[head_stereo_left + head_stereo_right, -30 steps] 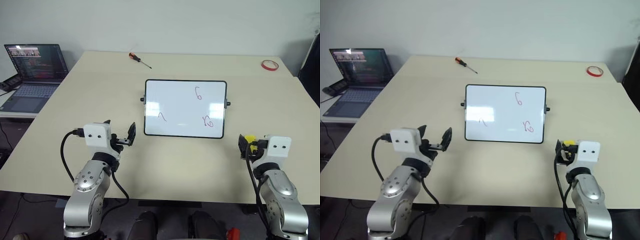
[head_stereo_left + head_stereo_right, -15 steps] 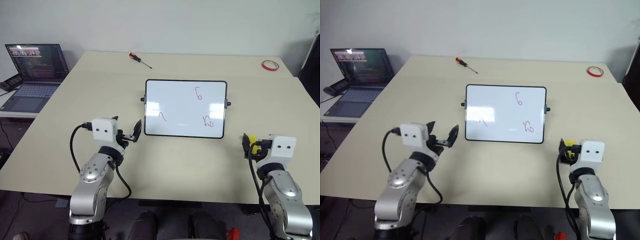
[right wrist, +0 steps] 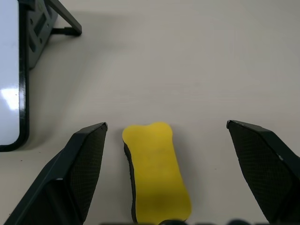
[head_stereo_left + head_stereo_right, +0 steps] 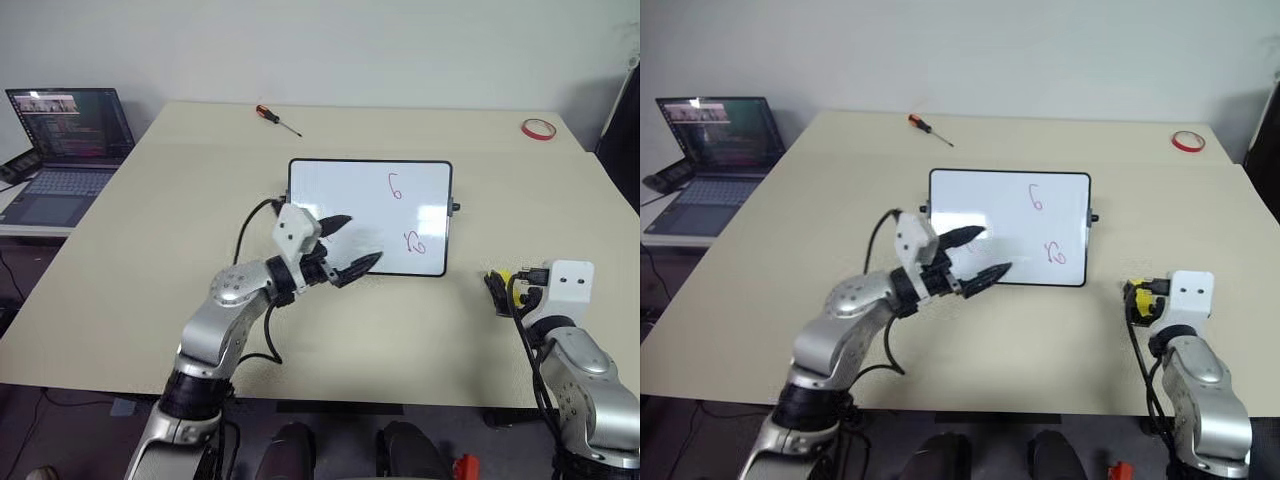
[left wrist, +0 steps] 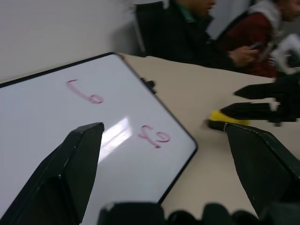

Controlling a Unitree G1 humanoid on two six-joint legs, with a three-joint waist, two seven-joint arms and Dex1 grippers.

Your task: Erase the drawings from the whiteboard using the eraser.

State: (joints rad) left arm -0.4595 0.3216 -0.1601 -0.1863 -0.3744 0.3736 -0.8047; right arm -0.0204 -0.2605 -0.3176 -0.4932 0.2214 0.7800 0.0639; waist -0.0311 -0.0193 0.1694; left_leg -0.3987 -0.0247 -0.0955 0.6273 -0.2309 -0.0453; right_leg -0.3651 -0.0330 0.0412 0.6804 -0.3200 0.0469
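Task is sitting at the start: nothing erased yet. Going left to right: left end effector [image 4: 350, 245] is hovering over the lower-left part of the whiteboard [image 4: 370, 180], fingers spread wide and empty, pointing across toward the right side. The whiteboard is propped up mid-desk [image 4: 180, 220] with the drawings [image 4: 395, 186] still on it: the red "6" upper right and a curl [image 4: 415, 242] lower right are both intact; any squiggle on the left is hidden behind the left arm, can't confirm. Further right, the eraser [image 3: 155, 173] is lying flat on the desk, near the board's right edge but apart from it. Right end effector [image 3: 166, 140] is straddling it, fingers fully wide, one on either side with clear gaps, so no grip yet. Remaining, by my read: close on the eraser, lift, carry to the board, wipe every mark.
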